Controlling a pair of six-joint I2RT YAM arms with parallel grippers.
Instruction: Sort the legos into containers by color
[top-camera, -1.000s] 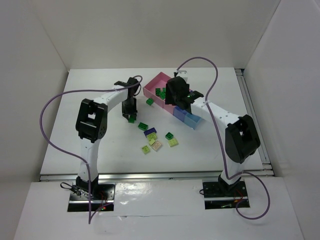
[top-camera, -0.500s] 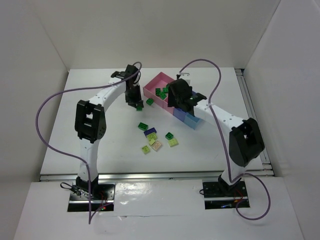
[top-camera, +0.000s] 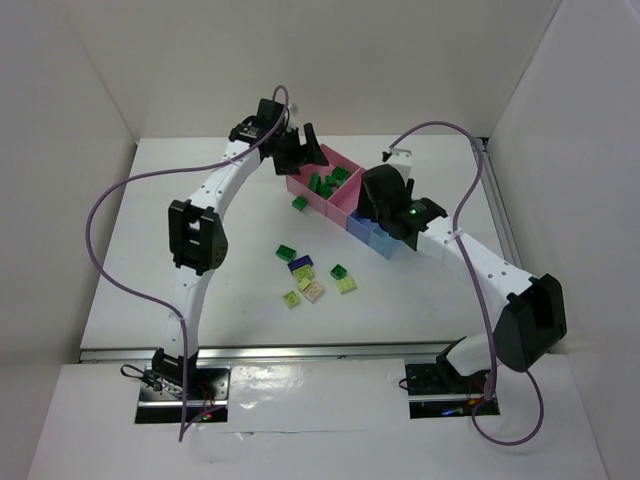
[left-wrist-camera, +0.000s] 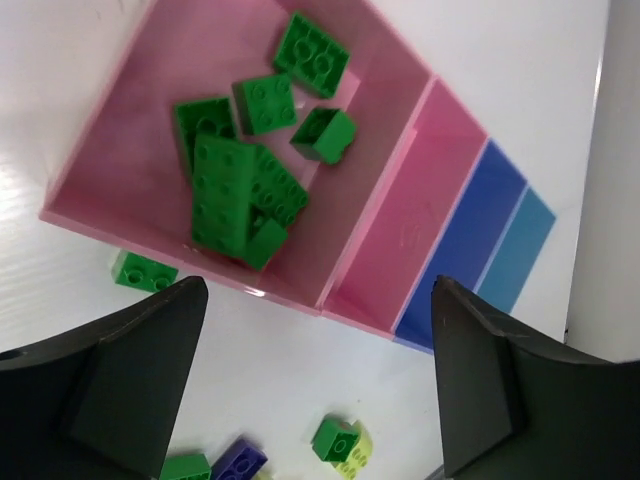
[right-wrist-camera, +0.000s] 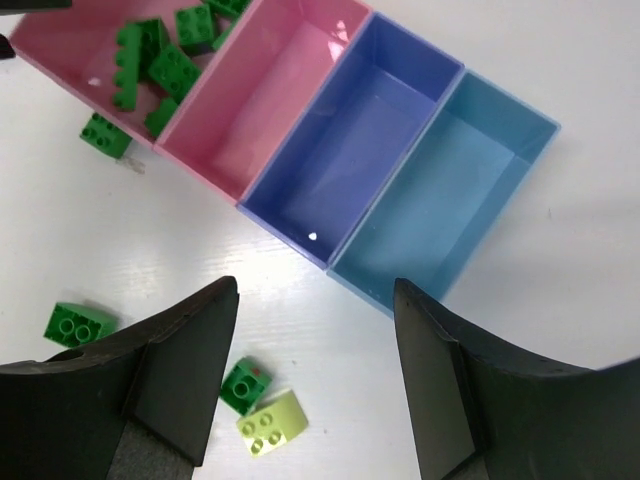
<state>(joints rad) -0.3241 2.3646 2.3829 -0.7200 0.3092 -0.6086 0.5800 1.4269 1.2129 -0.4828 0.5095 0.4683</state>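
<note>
Your left gripper (top-camera: 303, 152) hangs at far corner of big pink bin (top-camera: 346, 163). Green legos (top-camera: 325, 183) piled inside, one green stray (top-camera: 299, 203) just outside, mixed bunch (top-camera: 312, 280) loose on table (top-camera: 200, 290).

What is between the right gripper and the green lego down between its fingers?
Nothing visible. The right gripper is open above the table, and the green lego lies uncovered near one finger, with only a pale yellow-green lego next to it.

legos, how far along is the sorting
Done: several dark green bricks lie in the larger pink bin. In hand: nothing; left gripper and right gripper are both open and empty. Left: one green brick beside that bin, the mixed loose bricks, and the smaller pink bin, violet-blue bin and light blue bin hold nothing.
</note>
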